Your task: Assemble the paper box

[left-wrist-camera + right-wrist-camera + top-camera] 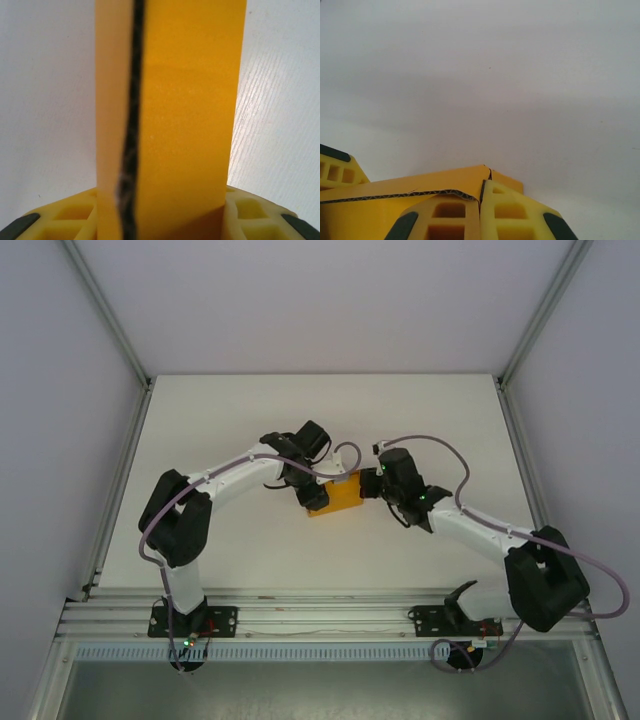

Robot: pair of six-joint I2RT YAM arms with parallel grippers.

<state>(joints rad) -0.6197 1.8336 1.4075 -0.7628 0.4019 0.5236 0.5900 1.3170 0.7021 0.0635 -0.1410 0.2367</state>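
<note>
Left arm [225,472], right arm [470,530]: white links, black joint housings. Lilac cable [440,445] looped along each. Black base plates [190,620] bolted on the rail [320,615] at table [250,560] near edge, green LEDs [188,643]. Left claw [312,497], right claw [370,485]: yellow lattice-cut fingers [507,210], dark pads [402,225].

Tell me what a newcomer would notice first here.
First is the bright orange thin card paper box at mid-table, caught between both arms. The left gripper clamps its left end, and in the left wrist view the card fills the gap between its yellow fingers. The right gripper is closed at the box's right end.
</note>
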